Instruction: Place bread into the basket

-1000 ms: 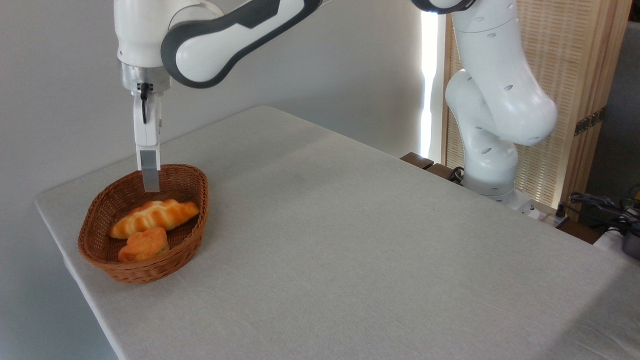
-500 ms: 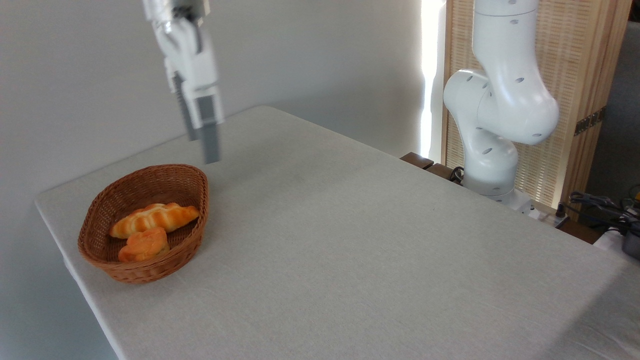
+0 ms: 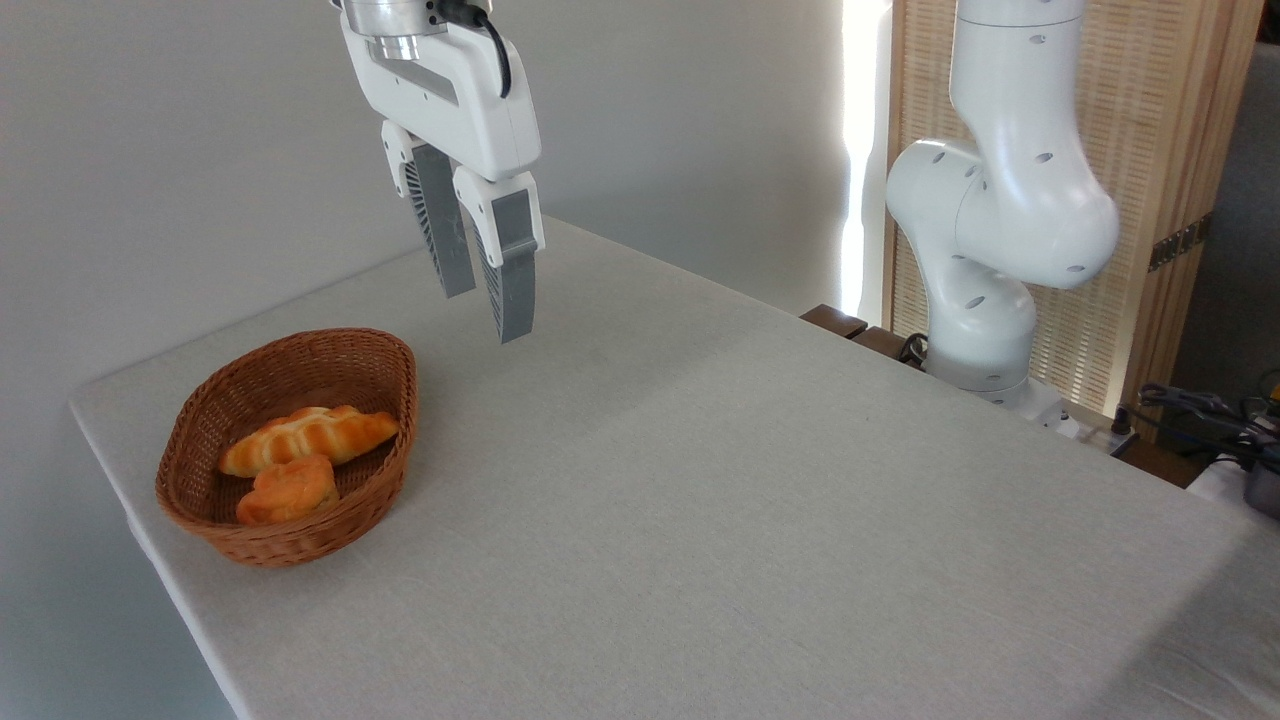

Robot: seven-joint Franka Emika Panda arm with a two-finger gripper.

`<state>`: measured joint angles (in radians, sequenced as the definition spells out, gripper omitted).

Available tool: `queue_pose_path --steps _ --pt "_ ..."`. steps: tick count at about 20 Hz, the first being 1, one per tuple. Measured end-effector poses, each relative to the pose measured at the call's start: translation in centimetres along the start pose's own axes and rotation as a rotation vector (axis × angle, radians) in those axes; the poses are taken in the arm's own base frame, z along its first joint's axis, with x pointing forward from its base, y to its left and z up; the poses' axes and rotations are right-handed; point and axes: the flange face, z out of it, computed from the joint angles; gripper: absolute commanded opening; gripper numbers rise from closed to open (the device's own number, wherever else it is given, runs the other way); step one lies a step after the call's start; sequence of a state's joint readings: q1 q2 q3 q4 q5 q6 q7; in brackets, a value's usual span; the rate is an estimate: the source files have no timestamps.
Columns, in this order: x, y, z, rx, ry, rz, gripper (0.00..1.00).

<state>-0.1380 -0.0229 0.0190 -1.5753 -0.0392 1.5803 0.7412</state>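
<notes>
You see the bread [image 3: 308, 437] in the basket [image 3: 372, 350] near the tabletop's [image 3: 700, 480] left corner; the gripper [image 3: 487, 310] hangs empty above, fingers fully spread.

Table [image 3: 760, 480] draped in pale grey cloth, bearing only an oval brown wicker basket [image 3: 215, 510] near its left corner, rest of the cloth bare out to the right edge
</notes>
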Motion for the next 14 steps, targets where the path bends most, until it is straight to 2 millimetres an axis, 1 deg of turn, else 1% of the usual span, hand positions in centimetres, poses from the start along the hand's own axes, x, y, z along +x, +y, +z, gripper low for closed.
queue_pose_path --steps 7,14 --pt "-2.0 -2.1 -0.1 0.001 0.002 -0.027 1.00" --pt "-2.2 -2.3 -0.1 0.001 0.002 -0.032 1.00"
